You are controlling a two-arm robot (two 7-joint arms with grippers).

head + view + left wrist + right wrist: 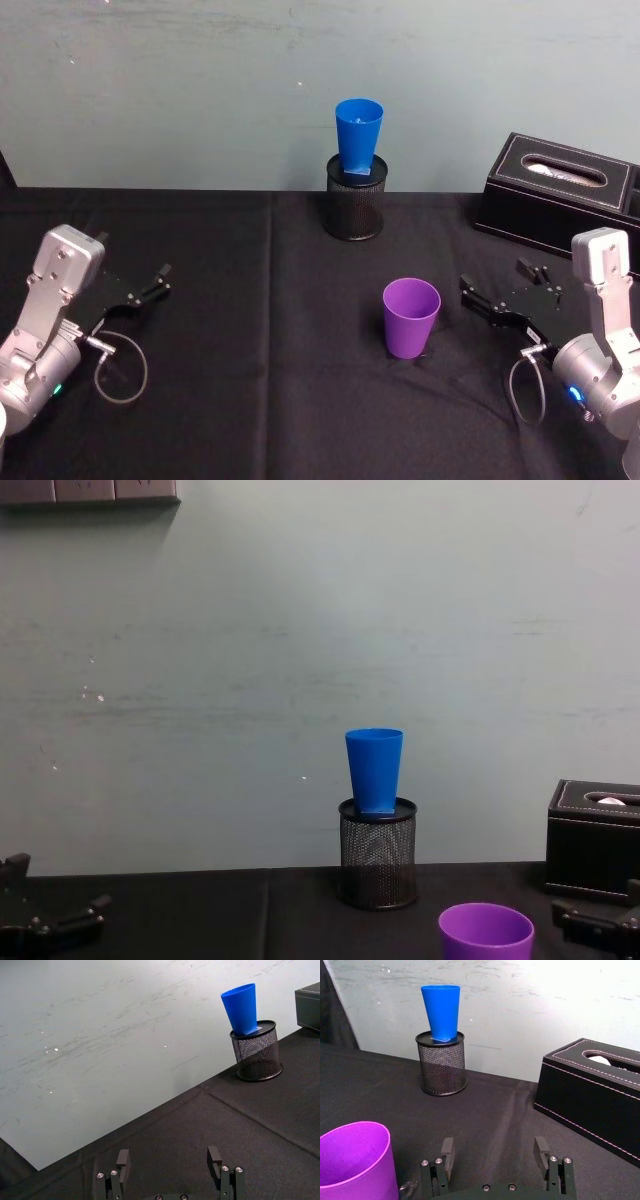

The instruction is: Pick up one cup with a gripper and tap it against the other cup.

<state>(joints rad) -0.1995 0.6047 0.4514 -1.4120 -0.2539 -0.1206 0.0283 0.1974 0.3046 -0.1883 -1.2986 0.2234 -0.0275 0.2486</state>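
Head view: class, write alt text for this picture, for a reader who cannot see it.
A purple cup stands upright on a black-clothed table, with the open right gripper just to its right. At the table's back a blue cup sits on a mesh holder, a black tissue box to the right. The open left gripper rests at far left.

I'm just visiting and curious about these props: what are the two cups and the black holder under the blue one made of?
The short purple tapered cup and the taller blue tapered cup look like smooth, opaque moulded plastic with a faint sheen. The round black holder looks like metal wire mesh: fine see-through grid, solid rim.
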